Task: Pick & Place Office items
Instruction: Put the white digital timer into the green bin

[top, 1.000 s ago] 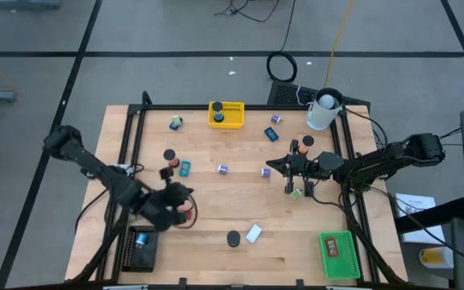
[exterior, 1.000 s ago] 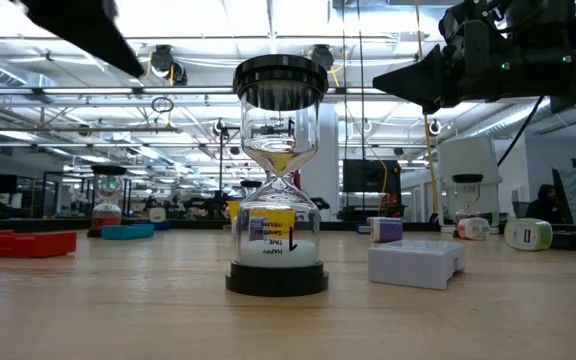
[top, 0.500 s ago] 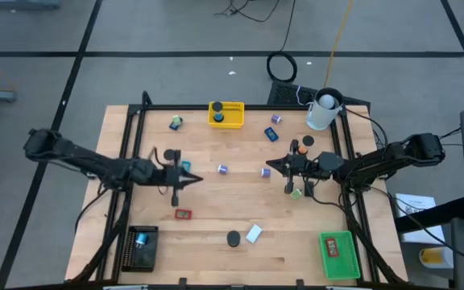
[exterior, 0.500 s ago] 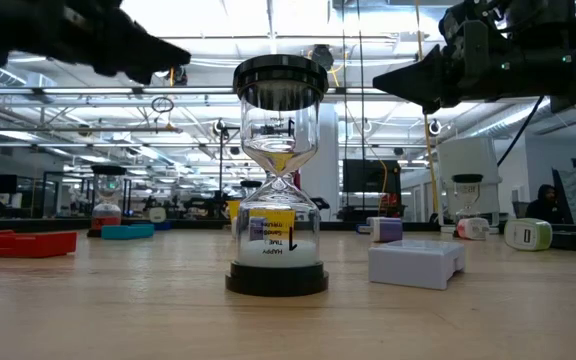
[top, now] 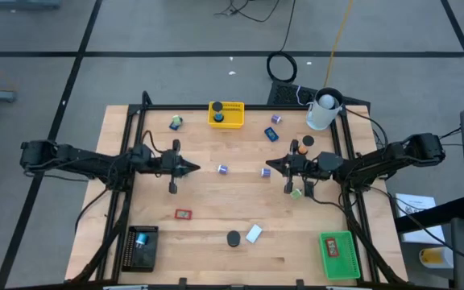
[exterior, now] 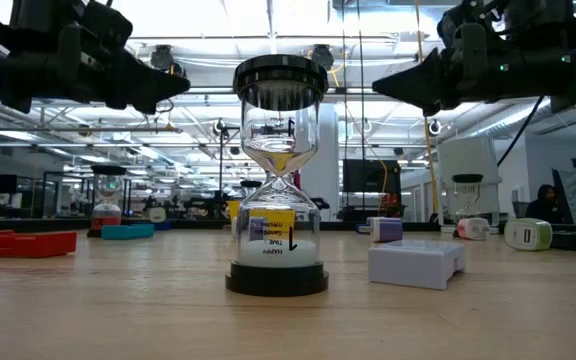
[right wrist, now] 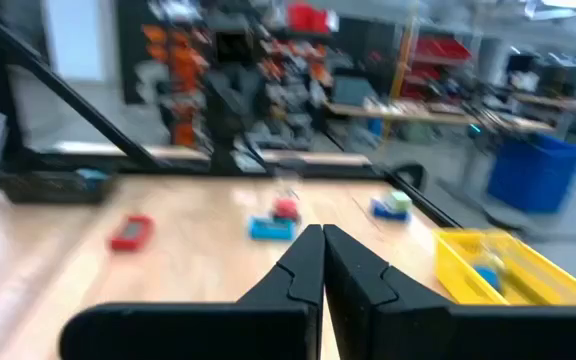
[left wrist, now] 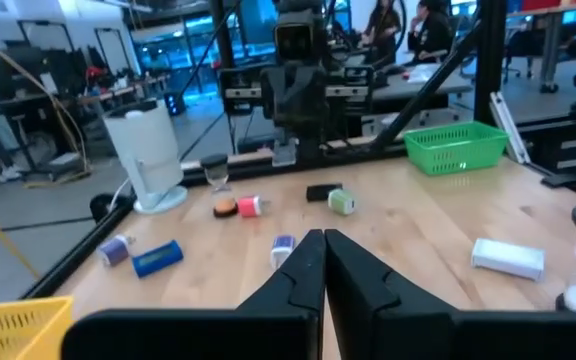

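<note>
Table: two purple spools between both shut pincers.

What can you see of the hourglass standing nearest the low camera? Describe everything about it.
The hourglass stands upright on the wooden table, alone, nothing touching it but the tabletop. It has a round black cap and a round black base, joined by a clear double bulb pinched at a narrow neck. Yellow material shows just above the neck and white in the lower bulb, which has a yellow label with dark print. From above it shows only as a black disc near the front edge, beside a white block.
</note>
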Controlling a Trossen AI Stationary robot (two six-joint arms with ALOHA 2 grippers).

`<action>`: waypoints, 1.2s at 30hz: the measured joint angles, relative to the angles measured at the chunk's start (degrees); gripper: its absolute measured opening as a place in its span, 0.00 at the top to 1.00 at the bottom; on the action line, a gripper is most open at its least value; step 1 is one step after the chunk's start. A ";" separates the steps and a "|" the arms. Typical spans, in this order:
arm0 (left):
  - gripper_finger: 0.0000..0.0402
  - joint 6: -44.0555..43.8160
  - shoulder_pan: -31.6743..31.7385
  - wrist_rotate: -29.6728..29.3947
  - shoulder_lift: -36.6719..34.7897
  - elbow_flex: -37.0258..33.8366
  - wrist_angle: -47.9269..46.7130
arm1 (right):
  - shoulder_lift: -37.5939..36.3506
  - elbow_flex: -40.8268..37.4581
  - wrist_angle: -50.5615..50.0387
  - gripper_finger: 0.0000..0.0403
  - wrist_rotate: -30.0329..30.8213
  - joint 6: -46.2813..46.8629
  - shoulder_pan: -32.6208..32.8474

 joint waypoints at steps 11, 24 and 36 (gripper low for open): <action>0.92 2.33 -0.04 -0.65 -0.02 0.00 2.26 | -0.75 22.00 -46.83 0.98 7.37 7.63 0.02; 0.99 2.20 -0.04 -0.65 -0.02 0.00 2.21 | 2.48 36.96 -84.94 0.78 7.40 16.49 3.23; 0.92 2.02 -0.04 -0.63 -0.02 0.02 2.19 | 11.06 40.87 -93.61 0.49 8.55 20.79 14.51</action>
